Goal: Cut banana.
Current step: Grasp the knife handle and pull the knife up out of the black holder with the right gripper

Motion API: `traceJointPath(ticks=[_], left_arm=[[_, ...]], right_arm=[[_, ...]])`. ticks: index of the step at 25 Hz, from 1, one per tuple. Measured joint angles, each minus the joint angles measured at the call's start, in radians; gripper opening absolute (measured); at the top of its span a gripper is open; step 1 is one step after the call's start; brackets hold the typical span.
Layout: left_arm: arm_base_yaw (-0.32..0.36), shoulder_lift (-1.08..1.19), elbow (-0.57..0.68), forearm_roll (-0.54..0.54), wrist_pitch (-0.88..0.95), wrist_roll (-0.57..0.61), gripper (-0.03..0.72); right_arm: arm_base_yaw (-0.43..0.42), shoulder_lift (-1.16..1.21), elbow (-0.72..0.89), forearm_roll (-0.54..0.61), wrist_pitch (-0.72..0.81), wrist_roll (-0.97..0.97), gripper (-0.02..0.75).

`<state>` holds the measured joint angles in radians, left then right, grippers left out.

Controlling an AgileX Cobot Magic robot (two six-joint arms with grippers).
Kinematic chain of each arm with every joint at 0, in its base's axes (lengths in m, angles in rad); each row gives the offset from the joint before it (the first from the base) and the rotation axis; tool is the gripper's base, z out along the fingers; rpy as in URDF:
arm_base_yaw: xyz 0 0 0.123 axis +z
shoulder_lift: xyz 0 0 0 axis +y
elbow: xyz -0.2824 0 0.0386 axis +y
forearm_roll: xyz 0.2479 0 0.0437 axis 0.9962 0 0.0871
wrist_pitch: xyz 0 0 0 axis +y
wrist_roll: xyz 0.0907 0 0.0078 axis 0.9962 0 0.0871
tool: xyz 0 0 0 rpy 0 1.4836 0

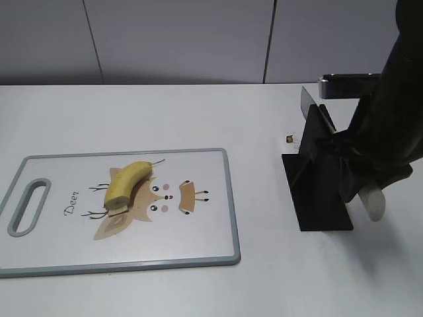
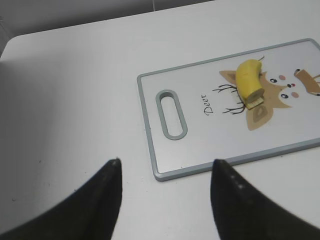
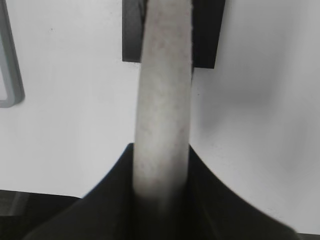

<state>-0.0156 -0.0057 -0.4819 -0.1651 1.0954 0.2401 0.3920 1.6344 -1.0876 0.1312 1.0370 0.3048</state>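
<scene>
Exterior view takes in the whole white tabletop (image 1: 198, 112): a white rectangular cutting board with grey rim and handle slot (image 1: 228, 198) on the left, a black knife stand (image 1: 317, 191) on the right, and the right arm's dark gripper (image 1: 353, 175) down at that stand, its outline merging with the stand, so finger spacing cannot be read from here. A short curved yellow banana piece (image 1: 127, 183) lies on the board over the tan cartoon deer print (image 1: 158, 201), stem toward the far edge, pale cut face toward the near side. Left wrist view adds what the exterior lacks: the left gripper (image 2: 165, 172), its two black fingers (image 2: 100, 200) spread wide apart with bare table between, holding and touching nothing, just off the board's handle-slot end (image 2: 170, 114); banana (image 2: 248, 81) well beyond. Right wrist view alone shows the right fingers (image 3: 215, 205) closed on a pale grey rounded knife handle (image 3: 164, 100), with the stand's black base (image 3: 207, 35) behind.
</scene>
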Motion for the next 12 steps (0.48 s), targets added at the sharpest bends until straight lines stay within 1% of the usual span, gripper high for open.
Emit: traceJointPath(ticks=[7,12], left_arm=[[0.000,0.000,0.000,0.000,0.000,0.000,0.551],[0.000,0.000,0.000,0.000,0.000,0.000,0.551]], right_arm=[[0.000,-0.094,0.000,-0.009,-0.012,0.022,0.164],[0.001,-0.161,0.000,-0.044,-0.024,0.030,0.162]])
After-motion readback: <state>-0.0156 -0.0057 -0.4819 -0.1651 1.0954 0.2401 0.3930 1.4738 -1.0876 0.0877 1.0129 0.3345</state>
